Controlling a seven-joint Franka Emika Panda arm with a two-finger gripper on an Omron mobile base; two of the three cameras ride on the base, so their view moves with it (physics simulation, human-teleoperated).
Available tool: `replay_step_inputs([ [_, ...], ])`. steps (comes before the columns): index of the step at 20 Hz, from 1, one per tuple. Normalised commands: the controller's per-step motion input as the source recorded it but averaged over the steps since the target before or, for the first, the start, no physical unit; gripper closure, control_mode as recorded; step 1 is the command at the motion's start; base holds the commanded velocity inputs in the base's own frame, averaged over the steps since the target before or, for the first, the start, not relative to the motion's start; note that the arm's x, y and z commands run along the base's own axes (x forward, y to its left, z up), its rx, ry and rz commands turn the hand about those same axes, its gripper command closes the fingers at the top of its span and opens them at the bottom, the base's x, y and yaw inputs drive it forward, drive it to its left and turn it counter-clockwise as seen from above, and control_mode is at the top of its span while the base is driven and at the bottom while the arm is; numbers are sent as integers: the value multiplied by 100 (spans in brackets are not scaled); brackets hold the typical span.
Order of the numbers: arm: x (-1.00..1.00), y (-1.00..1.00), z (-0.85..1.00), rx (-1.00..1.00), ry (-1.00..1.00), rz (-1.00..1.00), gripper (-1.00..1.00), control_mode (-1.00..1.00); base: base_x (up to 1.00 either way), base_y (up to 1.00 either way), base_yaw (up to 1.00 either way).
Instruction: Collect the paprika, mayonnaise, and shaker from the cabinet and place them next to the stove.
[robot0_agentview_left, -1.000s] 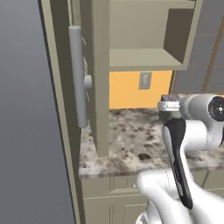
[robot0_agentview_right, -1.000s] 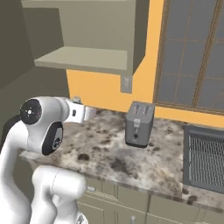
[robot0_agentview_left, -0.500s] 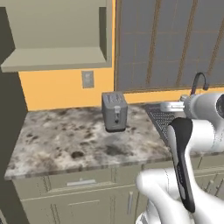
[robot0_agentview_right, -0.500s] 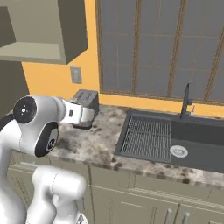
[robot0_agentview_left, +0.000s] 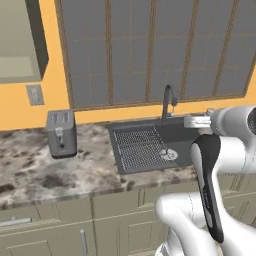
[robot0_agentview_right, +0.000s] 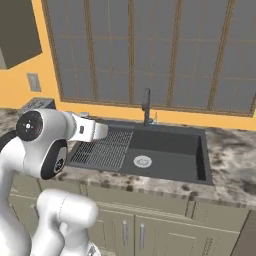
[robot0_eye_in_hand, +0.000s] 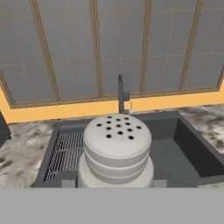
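Looking across the scene, you face the big grey window (robot0_agentview_left: 150, 50) first, with the marbled counter (robot0_agentview_left: 30, 175) running under it. Set into that counter is the dark sink (robot0_agentview_right: 165, 155) with its faucet (robot0_agentview_right: 146, 106), so the base stands in front of the sink, and I judge you are only passing it on the way to the stove. The toaster (robot0_agentview_left: 61, 132) stands on the counter to the left, near the wall outlet (robot0_agentview_left: 34, 94). Smallest is the shaker (robot0_eye_in_hand: 116, 151): it sits upright just in front of the wrist camera, its holed cap on top, carried above the sink. The hand (robot0_eye_in_hand: 114, 183) seems to pinch its body, which keeps it from tipping during the drive.
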Motion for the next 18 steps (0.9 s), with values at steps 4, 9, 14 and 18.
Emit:
replay_step_inputs([
  [4,0,0,0,0,0,0,100,100,-44,-100,-9],
  [9,0,0,0,0,0,0,100,100,-44,-100,-10],
  [14,0,0,0,0,0,0,100,100,-35,-100,-10],
  [18,0,0,0,0,0,0,100,100,-25,-100,-9],
])
